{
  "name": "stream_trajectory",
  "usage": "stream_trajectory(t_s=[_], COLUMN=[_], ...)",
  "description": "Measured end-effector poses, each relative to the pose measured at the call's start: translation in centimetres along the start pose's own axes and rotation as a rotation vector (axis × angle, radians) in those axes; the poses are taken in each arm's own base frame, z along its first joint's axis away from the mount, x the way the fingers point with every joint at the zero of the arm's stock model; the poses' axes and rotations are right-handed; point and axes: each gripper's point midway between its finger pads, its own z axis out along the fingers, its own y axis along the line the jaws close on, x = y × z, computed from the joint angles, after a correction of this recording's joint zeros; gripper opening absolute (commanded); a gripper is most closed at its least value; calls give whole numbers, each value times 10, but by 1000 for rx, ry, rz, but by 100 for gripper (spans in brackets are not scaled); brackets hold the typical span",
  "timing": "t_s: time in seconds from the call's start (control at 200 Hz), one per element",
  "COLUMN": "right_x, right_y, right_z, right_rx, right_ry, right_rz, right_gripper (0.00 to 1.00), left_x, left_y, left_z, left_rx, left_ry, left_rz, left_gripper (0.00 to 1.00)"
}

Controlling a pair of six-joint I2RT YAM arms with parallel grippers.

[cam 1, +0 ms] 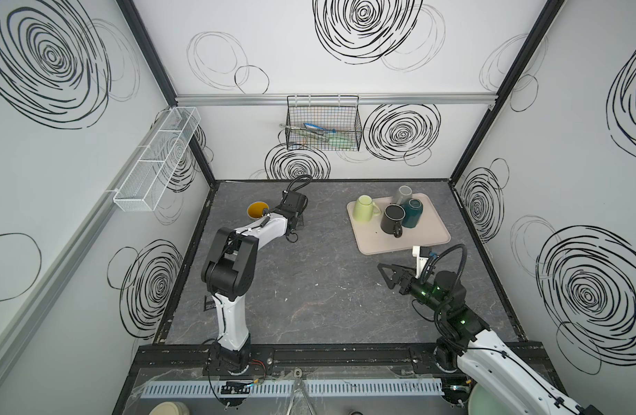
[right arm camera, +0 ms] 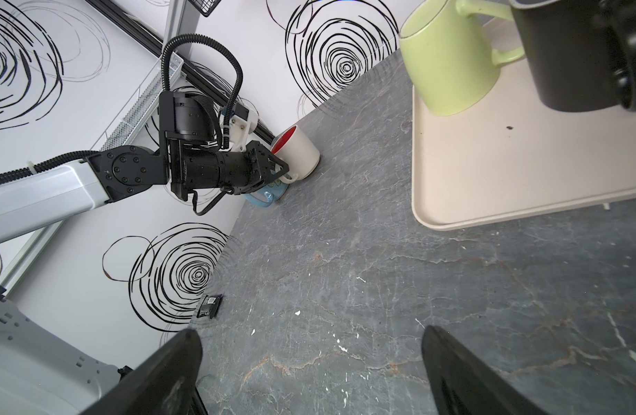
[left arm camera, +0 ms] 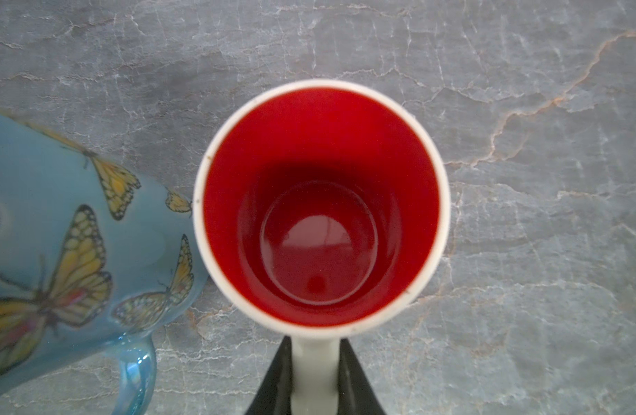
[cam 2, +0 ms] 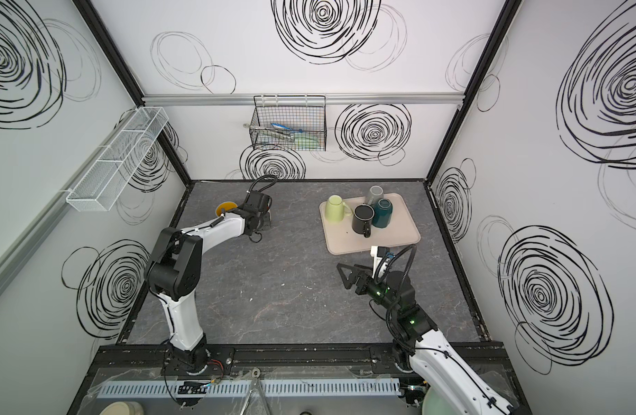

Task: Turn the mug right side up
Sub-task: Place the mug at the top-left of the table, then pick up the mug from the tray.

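Note:
A white mug with a red inside (left arm camera: 320, 215) stands upright on the grey table near the back left, also seen in the right wrist view (right arm camera: 302, 151). My left gripper (left arm camera: 314, 341) reaches it from above, with a black finger (left arm camera: 348, 373) pressed against each side of the white handle (left arm camera: 314, 366) and no gap showing. The right wrist view shows the left gripper (right arm camera: 282, 170) at that handle. In both top views the left wrist (cam 1: 291, 212) hides this mug. My right gripper (cam 1: 386, 276) (cam 2: 344, 276) (right arm camera: 311, 332) hovers open and empty over the table in front of the tray.
A blue butterfly mug (left arm camera: 75, 233) (right arm camera: 266, 196) stands right beside the white mug. A yellow-inside cup (cam 1: 257, 210) shows left of the left wrist. A beige tray (cam 1: 417, 240) at the back right holds light green (cam 1: 365, 208), black (cam 1: 393, 217), teal (cam 1: 411, 212) and grey (cam 1: 402, 194) mugs.

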Motion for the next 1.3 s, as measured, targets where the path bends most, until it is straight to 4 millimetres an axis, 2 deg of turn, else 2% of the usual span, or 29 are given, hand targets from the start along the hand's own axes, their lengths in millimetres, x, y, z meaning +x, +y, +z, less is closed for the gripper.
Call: stream_trajectory(t_s=[0.175,0.295,0.39,0.52,0.7,0.836,0.951,1.141,1.296], right_x=[0,0,0,0,0,-5,-8,-10,-30], right_y=[-1,-2,-5,-10,-21,-29,-35,-49,-49], right_z=[0,-1,-1,-3,-6,-11,-15,-22,-26], right_rx=[-1,5,17,34,70,124,167,263,340], right_ry=[2,1,2,3,17,23,29,45,25], right_rz=[2,5,9,13,35,49,51,36,-14], right_gripper=[100,100,100,100,100,100,100,100,100], left_x=[-21,-20,-15,-9,2,21,37,49,68], left_y=[-3,-5,-14,-29,-47,-65,-77,-75,-66], left_z=[-7,-11,-23,-53,-110,-145,-165,-192,-218], left_rx=[-11,-24,-18,28,118,213,282,379,488], left_ry=[-62,-67,-77,-108,-189,-255,-290,-374,-448], left_rz=[-15,6,35,62,78,95,107,66,19], left_gripper=[96,96,96,96,96,96,96,96,96])
